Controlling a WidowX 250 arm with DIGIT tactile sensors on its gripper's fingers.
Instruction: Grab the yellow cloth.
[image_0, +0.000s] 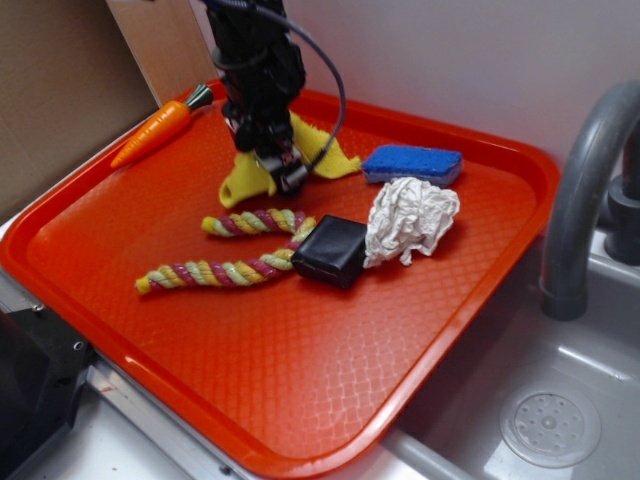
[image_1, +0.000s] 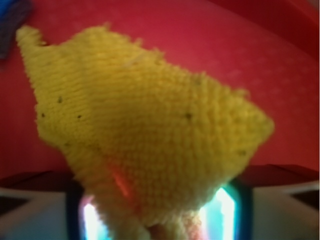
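Gripper (image_0: 282, 168) pinched the cloth (image_1: 145, 135) | cloth near the tray's (image_0: 300, 400) back edge | sponge (image_0: 413, 164) just beside it | carrot (image_0: 160, 128) at back-left corner

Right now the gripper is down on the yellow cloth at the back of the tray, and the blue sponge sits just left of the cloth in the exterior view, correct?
Not quite: the blue sponge lies to the right of the yellow cloth, not the left, as the exterior view shows. The rest holds: the gripper is down on the cloth at the back of the orange tray.
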